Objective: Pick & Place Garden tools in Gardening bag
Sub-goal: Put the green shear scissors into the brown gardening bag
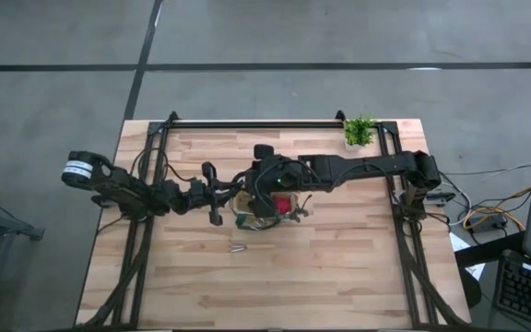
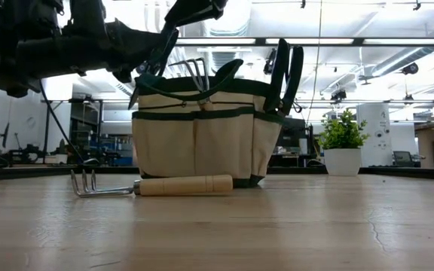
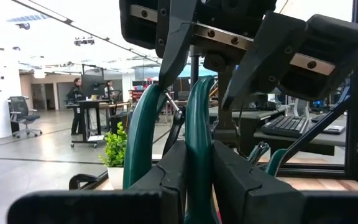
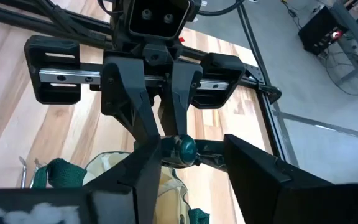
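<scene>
Progress looks well past halfway, judging view by view. From the high view, the gardening bag (image 1: 264, 205) sits near the middle of the table (image 1: 339, 277), with both arms meeting over it: the left gripper (image 1: 218, 196) reaches in from the left edge and the right gripper (image 1: 267, 184) from the right edge, and something red shows inside the bag's mouth. One small rake (image 1: 240, 249) lies alone on bare wood, nearer the front edge than the bag, and the potted plant (image 1: 359, 132) stands at the back right corner. From the low view, the bag stands upright with a metal fork head (image 2: 194, 69) and dark handles poking out of its top, so several tools seem already stowed; the wooden-handled rake (image 2: 153, 185) lies flat just in front of the bag, not yet picked up. From the left wrist view, the left gripper (image 3: 199, 180) is clamped on a teal handle of the pruning shears (image 3: 166, 124), while the other arm's dark fingers (image 3: 178, 56) stand around the handles from above. From the right wrist view, the right gripper (image 4: 194, 163) has its fingers apart on either side of a teal handle end (image 4: 182, 148), which the left arm's fingers pinch; whether it bears on the handle I cannot tell. Left to do, by my reading: settle the shears in the bag, then fetch the rake.
</scene>
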Robot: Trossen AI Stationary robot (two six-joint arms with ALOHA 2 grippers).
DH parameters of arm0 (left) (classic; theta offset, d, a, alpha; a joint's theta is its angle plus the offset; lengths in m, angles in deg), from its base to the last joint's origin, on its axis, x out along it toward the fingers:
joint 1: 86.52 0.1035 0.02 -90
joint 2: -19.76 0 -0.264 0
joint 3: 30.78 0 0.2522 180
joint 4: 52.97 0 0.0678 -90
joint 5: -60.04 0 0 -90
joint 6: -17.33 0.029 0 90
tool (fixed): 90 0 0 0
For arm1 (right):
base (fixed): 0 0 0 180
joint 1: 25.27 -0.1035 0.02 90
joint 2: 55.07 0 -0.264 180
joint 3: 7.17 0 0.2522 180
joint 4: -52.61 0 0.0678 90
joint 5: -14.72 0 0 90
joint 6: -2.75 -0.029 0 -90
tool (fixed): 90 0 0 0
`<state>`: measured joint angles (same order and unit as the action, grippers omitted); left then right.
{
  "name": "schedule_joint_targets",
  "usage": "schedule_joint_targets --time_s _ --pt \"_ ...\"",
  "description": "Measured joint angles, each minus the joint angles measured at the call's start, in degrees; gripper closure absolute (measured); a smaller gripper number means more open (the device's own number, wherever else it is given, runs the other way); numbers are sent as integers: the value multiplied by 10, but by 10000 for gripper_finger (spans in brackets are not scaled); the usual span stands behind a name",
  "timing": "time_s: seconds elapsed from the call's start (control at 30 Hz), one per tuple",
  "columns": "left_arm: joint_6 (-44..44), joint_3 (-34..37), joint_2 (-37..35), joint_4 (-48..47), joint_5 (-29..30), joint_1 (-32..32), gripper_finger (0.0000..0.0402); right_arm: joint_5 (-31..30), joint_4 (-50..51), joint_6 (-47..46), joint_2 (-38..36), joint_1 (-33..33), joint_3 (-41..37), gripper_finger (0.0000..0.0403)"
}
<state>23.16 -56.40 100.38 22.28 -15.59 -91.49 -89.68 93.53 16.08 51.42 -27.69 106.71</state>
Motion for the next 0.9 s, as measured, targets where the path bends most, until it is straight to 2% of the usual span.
schedule_joint_targets --time_s 0.6,0.9 --pt "1 -4 -6 8 -5 -1 346 7 27 37 3 -5 -1 387" --pt "6 -1 -7 6 -5 -1 346 37 12 -7 3 -5 -2 376"
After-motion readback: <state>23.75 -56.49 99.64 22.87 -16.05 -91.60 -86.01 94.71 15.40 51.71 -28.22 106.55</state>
